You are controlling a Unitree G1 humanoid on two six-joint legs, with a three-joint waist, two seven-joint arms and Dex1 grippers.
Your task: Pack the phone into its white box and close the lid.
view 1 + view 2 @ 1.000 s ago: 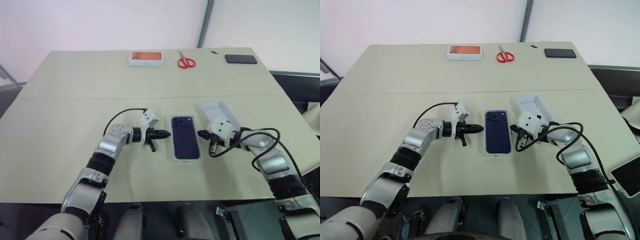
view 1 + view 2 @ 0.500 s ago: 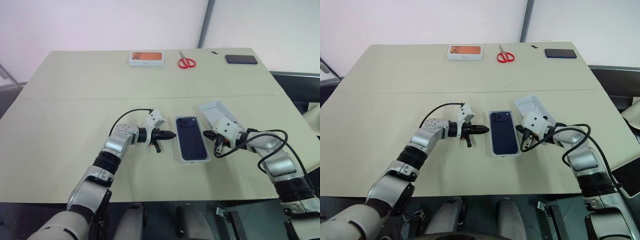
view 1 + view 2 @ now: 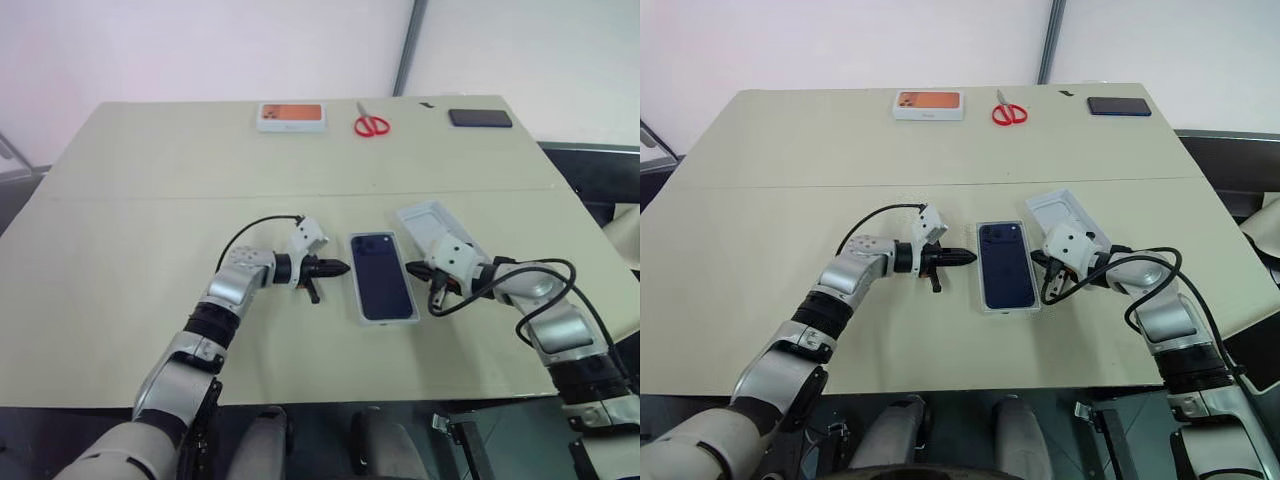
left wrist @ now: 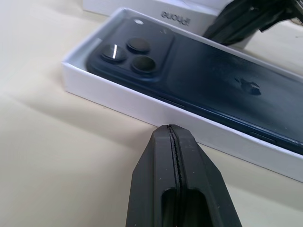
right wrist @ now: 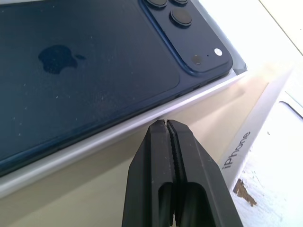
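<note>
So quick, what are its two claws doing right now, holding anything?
Left gripper: shut, empty, tips at the white box.
Right gripper: shut, empty, at the box's other side.

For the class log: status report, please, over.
Both grippers shut, left gripper and right gripper flanking the white box. Phone lies inside. Lid off, beside it. Nothing blocking.
</note>
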